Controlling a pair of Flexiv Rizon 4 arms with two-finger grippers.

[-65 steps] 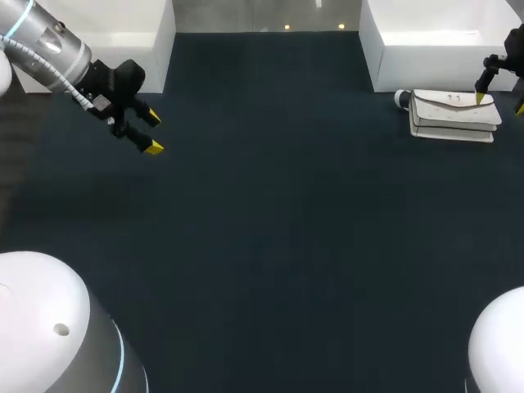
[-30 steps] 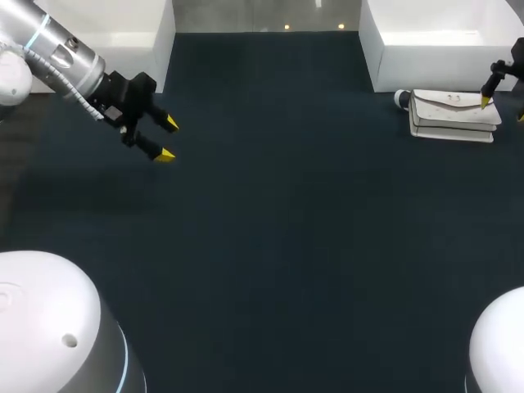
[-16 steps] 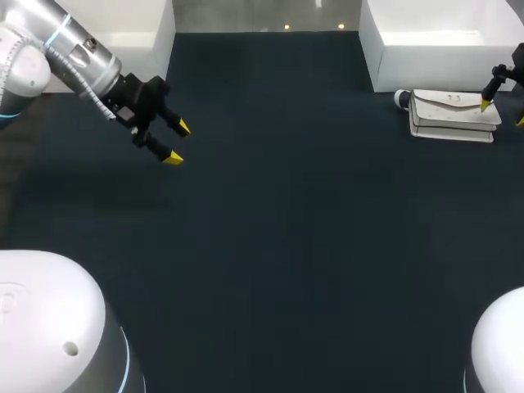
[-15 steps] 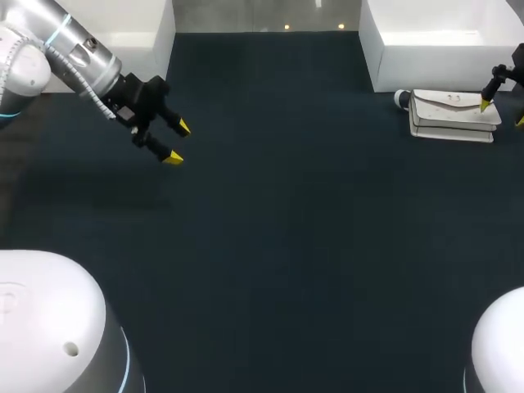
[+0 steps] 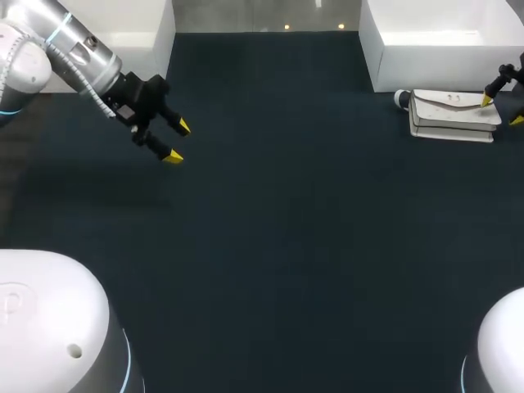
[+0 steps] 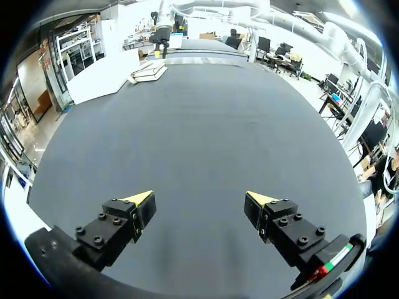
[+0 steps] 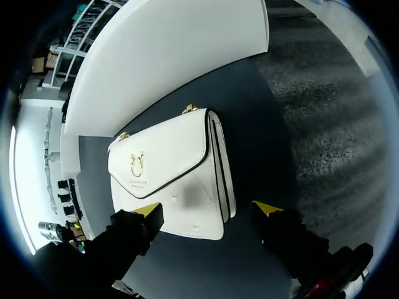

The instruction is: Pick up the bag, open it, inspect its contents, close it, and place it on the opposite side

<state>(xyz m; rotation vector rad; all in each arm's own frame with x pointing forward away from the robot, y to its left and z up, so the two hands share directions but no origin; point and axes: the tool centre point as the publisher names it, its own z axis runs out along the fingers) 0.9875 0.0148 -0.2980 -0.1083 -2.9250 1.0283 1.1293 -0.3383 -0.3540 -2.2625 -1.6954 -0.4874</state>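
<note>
White handbag point(image 7: 165, 168) is lying flat on the bench point(image 5: 286, 246) beneath the wide-open right gripper point(image 7: 208, 209), which has one finger over it and the other past its right edge before pinching.

The counter point(image 5: 270, 246) has a dark, finely grained covering, nearly black from above and greyer in the left wrist view. Two plain white blocks stand at its far corners. The left block point(image 5: 123, 24) and the right block point(image 5: 442, 41) are well apart, with a strip of dark covering running between them to the far edge. Both have smooth, flat sides.
</note>
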